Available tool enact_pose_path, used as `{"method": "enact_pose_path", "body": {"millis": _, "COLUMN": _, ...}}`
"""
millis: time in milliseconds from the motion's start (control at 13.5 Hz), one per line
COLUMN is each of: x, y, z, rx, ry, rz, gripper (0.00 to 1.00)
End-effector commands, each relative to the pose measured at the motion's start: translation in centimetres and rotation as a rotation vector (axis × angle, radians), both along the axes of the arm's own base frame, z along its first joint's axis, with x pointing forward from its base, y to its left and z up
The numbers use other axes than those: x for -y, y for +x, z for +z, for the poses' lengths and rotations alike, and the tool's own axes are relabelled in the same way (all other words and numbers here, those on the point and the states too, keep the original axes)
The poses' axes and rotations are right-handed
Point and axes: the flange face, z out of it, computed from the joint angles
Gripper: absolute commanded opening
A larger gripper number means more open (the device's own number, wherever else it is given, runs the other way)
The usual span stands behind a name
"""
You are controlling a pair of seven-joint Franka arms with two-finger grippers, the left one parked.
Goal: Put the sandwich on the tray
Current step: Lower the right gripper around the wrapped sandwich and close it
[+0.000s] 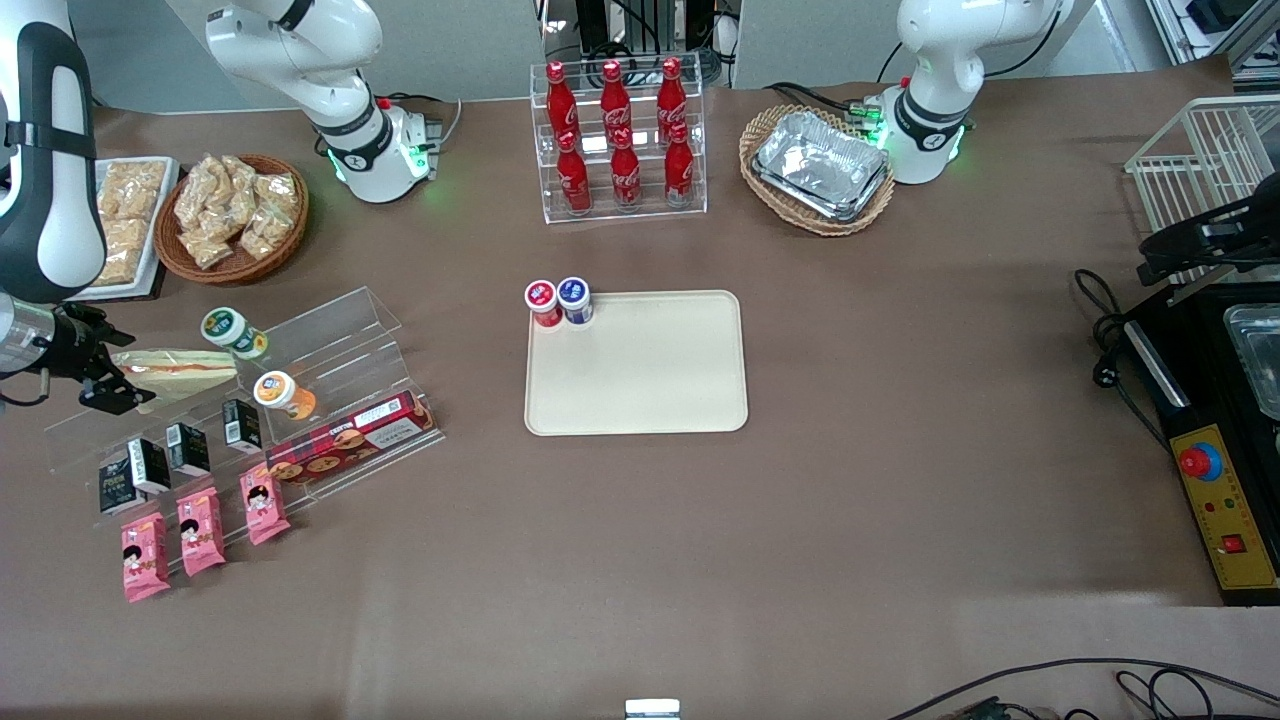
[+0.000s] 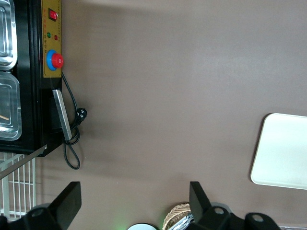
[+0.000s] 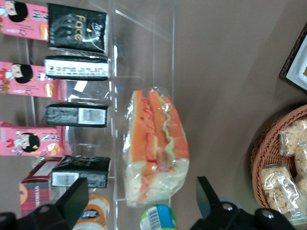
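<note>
Tray holds two cups — sandwich shelved, tool open beside it.

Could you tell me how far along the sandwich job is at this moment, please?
Nothing is delivered yet: the tray holds only two small cups at one corner. In hand: the tool hangs open above the sandwich, which lies on the clear display stand, ungripped. Left: closing on it, lifting, carrying and setting it down.
</note>
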Motion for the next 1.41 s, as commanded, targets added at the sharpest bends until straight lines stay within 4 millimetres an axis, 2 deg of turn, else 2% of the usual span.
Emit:
{"method": "enact_pose_path", "body": {"millis": 0, "x": 0.8, "y": -1.5, "z": -0.3, "rx": -0.001, "ry": -0.025, "rz": 0.003, "gripper": 1.0}}
{"method": "enact_pose_path", "body": {"millis": 74, "x": 1.0, "y": -1.5, "z": 0.0, "rx": -0.003, "ry": -0.043, "rz": 0.024, "gripper": 1.0}}
{"method": "enact_pose_path", "body": {"millis": 520, "x": 1.1, "y": -0.7, "z": -1.1, "rx": 0.018, "ry": -0.067, "rz": 0.034, "gripper": 1.0}}
{"method": "enact_pose_path", "body": {"millis": 966, "x": 1.0, "y": -0.3, "z": -3.5, "rx": 0.011, "ry": -0.074, "rz": 0.038, "gripper": 1.0}}
{"method": "enact_pose_path", "body": {"millis": 1041, "x": 1.0, "y": -0.4, "z": -3.7, "rx": 0.01, "ry": -0.068, "rz": 0.034, "gripper": 0.96}}
{"method": "enact_pose_path", "body": {"millis": 1189, "x": 0.7, "y": -0.3, "z": -3.6, "rx": 0.009, "ry": -0.065, "rz": 0.044, "gripper": 0.67}}
{"method": "enact_pose_path", "body": {"millis": 1338, "x": 0.9, "y": -0.4, "z": -3.4, "rx": 0.001, "ry": -0.057, "rz": 0.084, "gripper": 0.51}}
